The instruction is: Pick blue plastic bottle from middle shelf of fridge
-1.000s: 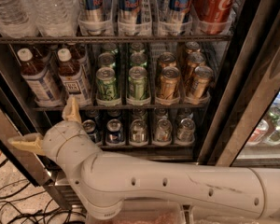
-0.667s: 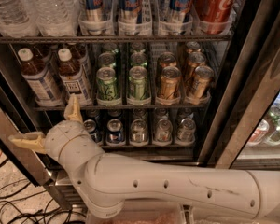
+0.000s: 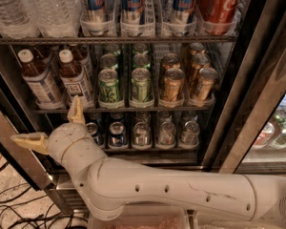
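Note:
Two small clear bottles with white caps, amber liquid and white labels with blue print stand side by side at the left of the middle shelf (image 3: 181,109) in the fridge (image 3: 255,97): the left blue plastic bottle (image 3: 37,78) and the right one (image 3: 76,77). My gripper (image 3: 52,126) is below and in front of them, at the shelf's left front edge. It is open, with its beige fingers spread wide: one fingertip (image 3: 76,109) points up at the base of the right bottle, the other (image 3: 28,141) points left. It holds nothing.
Green cans (image 3: 108,85) and gold cans (image 3: 172,84) fill the rest of the middle shelf. Large water bottles (image 3: 52,8), tall blue-silver cans (image 3: 133,4) and a red can (image 3: 218,2) stand above. Short cans (image 3: 141,132) sit below. Cables (image 3: 19,209) lie on the floor at the left.

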`<act>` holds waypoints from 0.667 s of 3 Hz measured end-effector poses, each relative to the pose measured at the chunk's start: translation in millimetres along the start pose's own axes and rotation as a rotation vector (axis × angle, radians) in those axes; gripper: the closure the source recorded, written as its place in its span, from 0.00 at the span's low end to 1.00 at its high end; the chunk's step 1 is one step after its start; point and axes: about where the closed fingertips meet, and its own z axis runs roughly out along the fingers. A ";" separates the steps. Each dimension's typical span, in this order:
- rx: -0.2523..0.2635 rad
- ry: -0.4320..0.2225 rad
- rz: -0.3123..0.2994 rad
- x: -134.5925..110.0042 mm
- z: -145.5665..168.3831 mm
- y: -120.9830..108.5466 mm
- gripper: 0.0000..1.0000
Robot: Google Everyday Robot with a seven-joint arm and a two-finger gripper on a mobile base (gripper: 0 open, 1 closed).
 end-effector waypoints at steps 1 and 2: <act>0.000 0.000 0.000 0.0 0.0 0.0 0.17; 0.000 0.000 0.000 0.0 0.0 0.0 0.40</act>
